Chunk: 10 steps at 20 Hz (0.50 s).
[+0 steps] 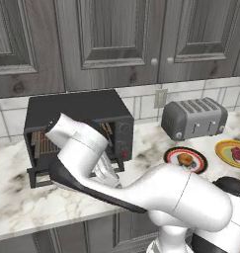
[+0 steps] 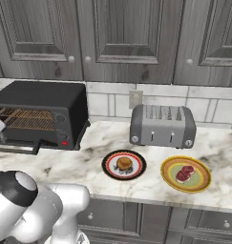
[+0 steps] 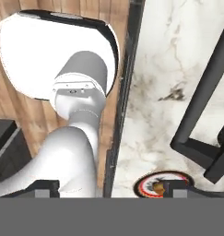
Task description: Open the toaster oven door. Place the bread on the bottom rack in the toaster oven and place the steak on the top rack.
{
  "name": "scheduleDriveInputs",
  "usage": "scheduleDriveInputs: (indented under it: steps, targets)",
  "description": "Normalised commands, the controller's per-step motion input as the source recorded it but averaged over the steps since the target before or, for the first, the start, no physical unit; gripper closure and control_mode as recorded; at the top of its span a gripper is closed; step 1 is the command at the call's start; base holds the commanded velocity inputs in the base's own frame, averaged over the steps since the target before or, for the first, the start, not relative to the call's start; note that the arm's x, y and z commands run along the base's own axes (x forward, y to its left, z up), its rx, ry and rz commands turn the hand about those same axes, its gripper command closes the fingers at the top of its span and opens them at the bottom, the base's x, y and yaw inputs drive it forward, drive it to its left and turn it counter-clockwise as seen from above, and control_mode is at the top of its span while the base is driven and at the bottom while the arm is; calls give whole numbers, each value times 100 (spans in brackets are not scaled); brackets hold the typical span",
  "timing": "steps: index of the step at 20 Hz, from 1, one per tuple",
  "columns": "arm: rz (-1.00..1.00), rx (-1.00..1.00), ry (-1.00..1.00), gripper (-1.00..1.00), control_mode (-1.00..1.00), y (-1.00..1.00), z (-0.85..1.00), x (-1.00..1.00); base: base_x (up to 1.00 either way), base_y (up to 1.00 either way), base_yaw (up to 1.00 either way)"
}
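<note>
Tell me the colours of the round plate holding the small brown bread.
The round plate has a black rim with a red ring and white centre under the golden-brown bread, clearest in the right base view.

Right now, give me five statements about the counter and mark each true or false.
1. The toaster oven door is down, racks showing. True.
2. The bread sits on a dark-rimmed plate. True.
3. The steak is already on the top rack. False: it lies on a yellow plate.
4. The silver toaster stands left of the toaster oven. False: right of it.
5. The bread is in the oven. False: on its plate.
</note>
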Motion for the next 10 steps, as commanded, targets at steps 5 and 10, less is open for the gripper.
scheduleDriveInputs:
  steps: [5,10]
  targets:
    - [21,3,0,-100,-100,7,43,100,0,0,0]
    - [19,0,15,-100,-100,8,-40,82,0,0,0]
